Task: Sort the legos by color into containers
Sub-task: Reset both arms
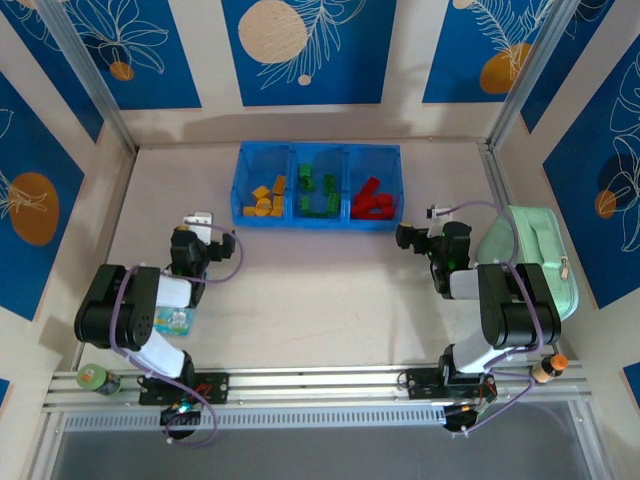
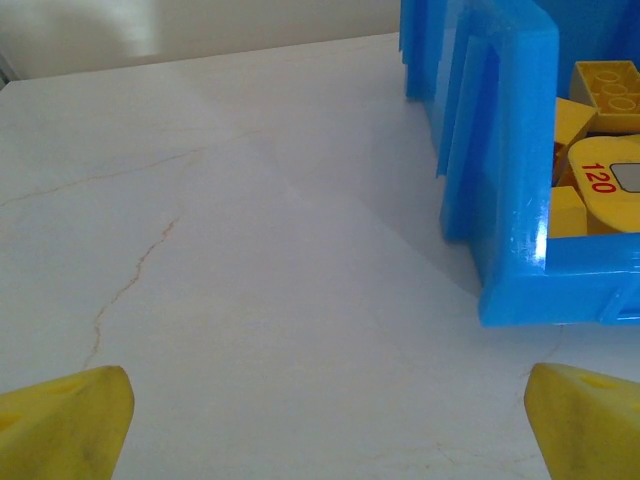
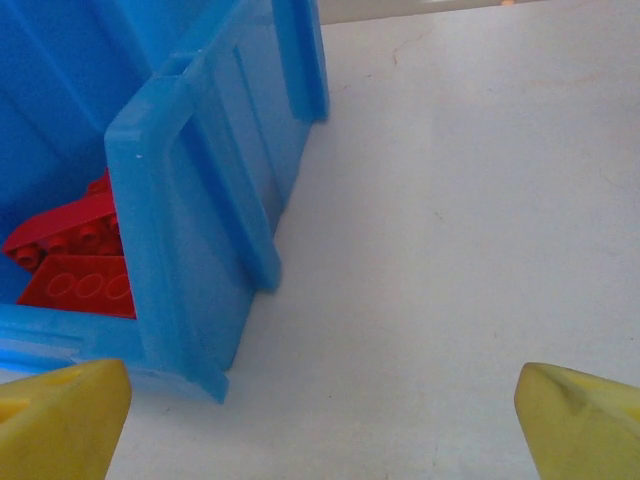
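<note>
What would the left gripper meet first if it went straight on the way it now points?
Probably the bare table: the open left gripper aims at it, with a corner of the containers just right of that line; depth is unclear.

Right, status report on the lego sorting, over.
Left gripper open, right gripper open, both empty. Legos sorted by colour in bins. Pouch beside right arm.

Pale table [image 1: 320, 280] enclosed by cream walls bearing blue leaf-patterned panels [image 1: 310, 45], evenly lit.
</note>
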